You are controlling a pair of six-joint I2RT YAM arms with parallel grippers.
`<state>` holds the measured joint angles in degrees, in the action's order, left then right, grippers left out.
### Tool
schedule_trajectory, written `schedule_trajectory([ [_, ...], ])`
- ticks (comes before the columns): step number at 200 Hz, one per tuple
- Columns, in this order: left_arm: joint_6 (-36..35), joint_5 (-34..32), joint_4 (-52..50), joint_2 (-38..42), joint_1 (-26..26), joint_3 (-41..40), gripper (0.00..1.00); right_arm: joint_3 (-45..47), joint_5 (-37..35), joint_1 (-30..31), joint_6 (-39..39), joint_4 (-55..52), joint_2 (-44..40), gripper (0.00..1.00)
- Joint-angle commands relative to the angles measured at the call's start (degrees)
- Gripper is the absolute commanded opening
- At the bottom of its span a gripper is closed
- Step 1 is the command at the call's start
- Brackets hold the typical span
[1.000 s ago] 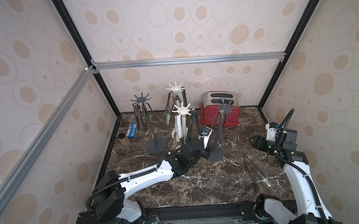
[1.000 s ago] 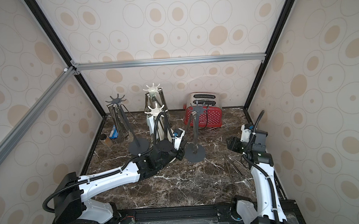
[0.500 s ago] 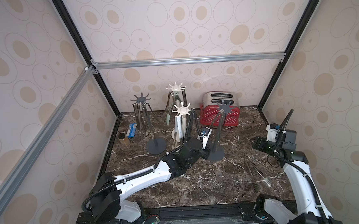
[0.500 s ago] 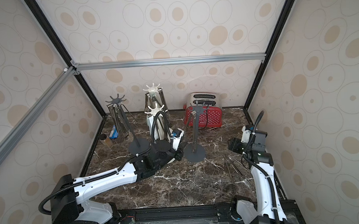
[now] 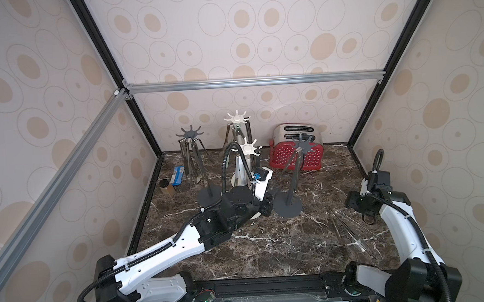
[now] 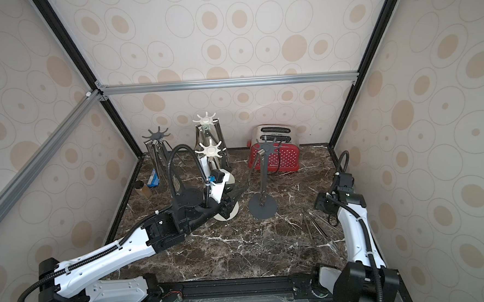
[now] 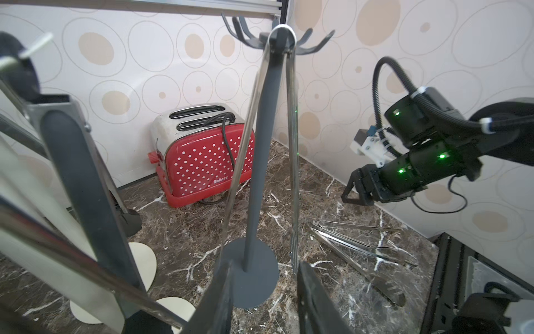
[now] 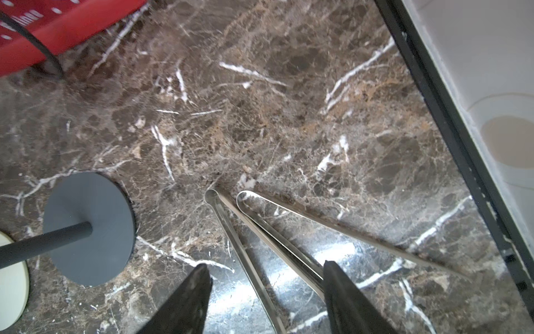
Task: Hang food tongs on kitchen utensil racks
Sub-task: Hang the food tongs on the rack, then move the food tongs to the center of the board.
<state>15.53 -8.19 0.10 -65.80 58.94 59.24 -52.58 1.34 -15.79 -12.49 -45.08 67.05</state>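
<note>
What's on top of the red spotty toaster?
A black cord lies draped over the toaster's steel top, by its two slots. Inside the slots is too dark to see.

**Both top views.** We see soft, even light falling from above. The patterned walls (image 5: 258, 43) read bright, the dark marble tabletop (image 5: 254, 250) reads dim, and shadows are faint and soft-edged. Wide-angle stretching grows toward the frame edges.

**Left wrist view.** We find the dark grey rack (image 7: 257, 173) and the red toaster (image 7: 208, 162) sharp. The hanging tongs (image 7: 72, 179) nearest the lens, at left, are large and defocused. Green lamps glow on the right arm (image 7: 419, 170).

**Right wrist view.** We note bluish-white glare on the tabletop beside the steel tongs (image 8: 247, 267), and smeared detail toward the far side.
</note>
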Motion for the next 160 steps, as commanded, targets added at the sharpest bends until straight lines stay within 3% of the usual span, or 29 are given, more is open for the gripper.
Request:
schedule_trajectory([
  [1,2.9,2.8,-1.9,2.1,0.2,-2.8,0.37,-2.8,-3.8,-0.2,1.2,-7.3,3.0,0.61],
  [61,3.1,1.9,-4.4,5.1,0.2,-5.7,0.38,-7.7,-2.9,0.0,2.5,-12.3,15.7,0.45],
  [101,2.5,0.7,-5.2,5.8,0.1,-6.2,0.39,-8.8,-2.7,2.0,2.8,-13.0,23.6,0.46],
  [160,2.9,-0.2,-5.2,4.6,0.1,-6.3,0.39,-8.8,-6.9,4.0,1.5,-10.0,28.6,0.51],
])
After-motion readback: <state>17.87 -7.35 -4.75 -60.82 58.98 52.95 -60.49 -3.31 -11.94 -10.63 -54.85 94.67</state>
